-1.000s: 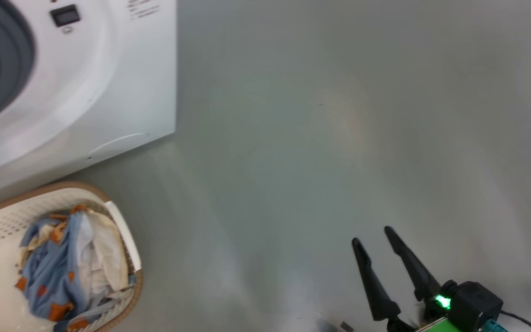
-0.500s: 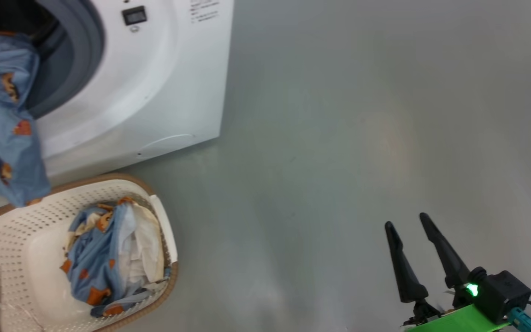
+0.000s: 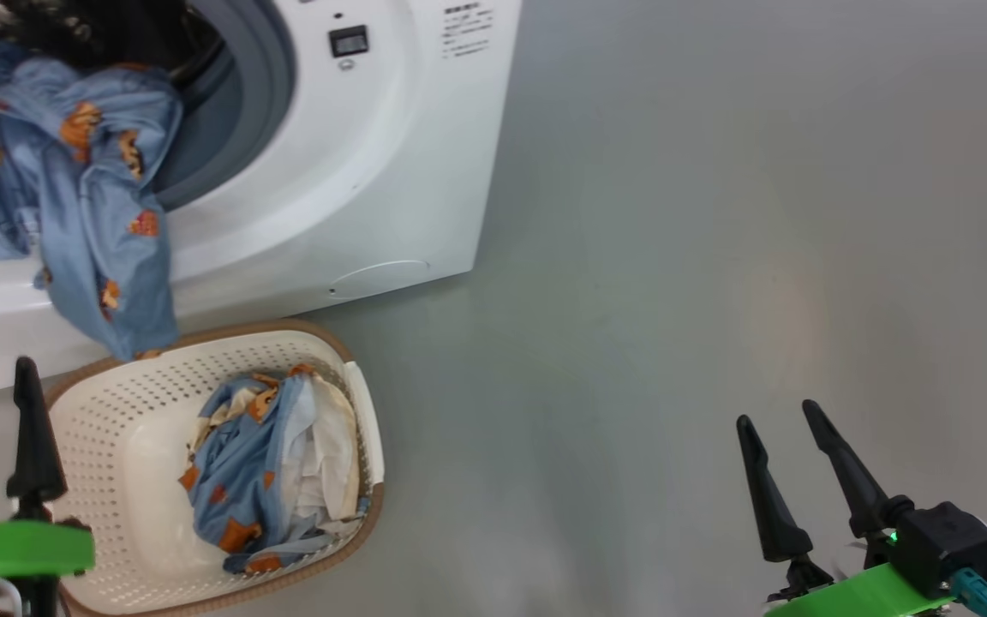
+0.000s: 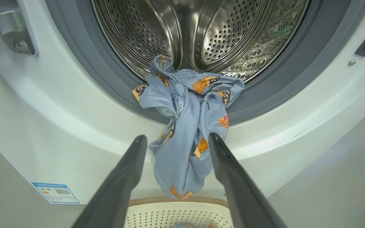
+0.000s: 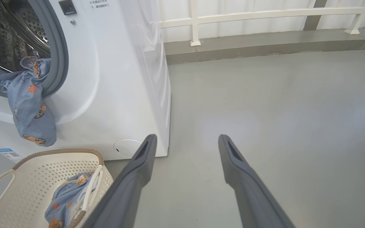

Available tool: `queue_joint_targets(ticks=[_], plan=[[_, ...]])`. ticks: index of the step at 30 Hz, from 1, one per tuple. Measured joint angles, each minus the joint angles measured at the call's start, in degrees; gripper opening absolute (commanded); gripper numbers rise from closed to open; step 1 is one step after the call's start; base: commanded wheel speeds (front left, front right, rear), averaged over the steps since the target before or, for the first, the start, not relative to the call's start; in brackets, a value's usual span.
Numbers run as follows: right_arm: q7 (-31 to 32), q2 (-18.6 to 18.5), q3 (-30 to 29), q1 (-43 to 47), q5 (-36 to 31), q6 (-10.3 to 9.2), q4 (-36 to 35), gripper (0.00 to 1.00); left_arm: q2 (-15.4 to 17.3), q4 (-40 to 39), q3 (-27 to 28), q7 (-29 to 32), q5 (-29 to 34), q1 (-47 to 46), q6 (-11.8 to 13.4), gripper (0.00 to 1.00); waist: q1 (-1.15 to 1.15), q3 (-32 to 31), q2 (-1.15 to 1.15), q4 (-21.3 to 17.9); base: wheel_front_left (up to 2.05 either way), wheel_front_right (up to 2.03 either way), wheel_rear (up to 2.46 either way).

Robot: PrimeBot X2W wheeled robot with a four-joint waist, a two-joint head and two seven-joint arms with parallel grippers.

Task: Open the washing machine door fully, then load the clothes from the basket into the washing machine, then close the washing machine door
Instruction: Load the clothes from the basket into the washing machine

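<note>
Both jaws gape empty as clothes (image 4: 185, 126) overhang the basket (image 4: 169, 218).

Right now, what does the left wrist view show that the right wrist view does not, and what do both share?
Left wrist, not right wrist: the metal hinge and the open left end effector. Right wrist, not left wrist: a white railing, a round cover and the open right end effector. Both: the washer, the blue garment hanging out of the drum, and the basket.
</note>
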Motion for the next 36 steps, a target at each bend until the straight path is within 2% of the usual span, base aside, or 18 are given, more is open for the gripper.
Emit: queue_joint_targets(ticks=[11,27,36], plan=[[0.0,0.0,-1.0,-2.1,-1.5,0.00,0.8,1.00,-1.0,-8.2,2.5,0.0,-0.6,7.8,0.3,1.00,0.00,-0.3,0.00,2.8,0.00,0.00,0.00],[0.0,0.0,-0.9,-2.4,-1.5,0.00,0.8,1.00,0.3,-16.9,4.2,1.3,-2.3,19.8,0.7,1.00,0.00,0.3,0.00,2.3,0.00,0.00,0.00],[0.0,-0.1,-0.9,-3.4,-1.9,0.00,1.2,1.00,0.3,-19.7,4.4,2.2,-3.2,21.0,0.8,1.00,0.00,0.6,0.00,4.0,0.00,0.00,0.00]])
